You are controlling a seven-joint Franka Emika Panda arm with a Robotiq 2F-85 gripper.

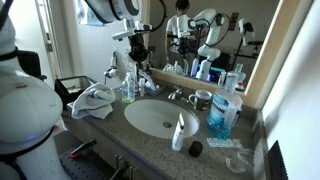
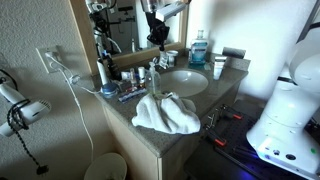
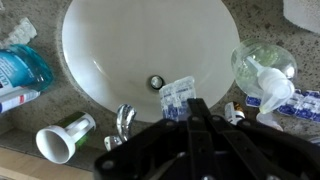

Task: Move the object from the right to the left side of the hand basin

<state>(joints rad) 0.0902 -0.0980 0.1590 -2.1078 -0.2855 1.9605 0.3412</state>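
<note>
Wrist view: at the left edge you have the blue mouthwash bottle [image 3: 18, 65], then the white tube [image 3: 65, 137] and chrome tap [image 3: 124, 118] below the white oval basin [image 3: 150, 40]. The small clear blue-striped container [image 3: 177, 97] sits lower centre, right at your dark gripper [image 3: 193, 108]; its fingers pinch it. A clear pump bottle [image 3: 265, 68] stands upper right

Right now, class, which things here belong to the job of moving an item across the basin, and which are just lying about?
Job: gripper; small clear item held in it; basin.
Lying about: towel; mouthwash; tap; mug; white tube.
</note>
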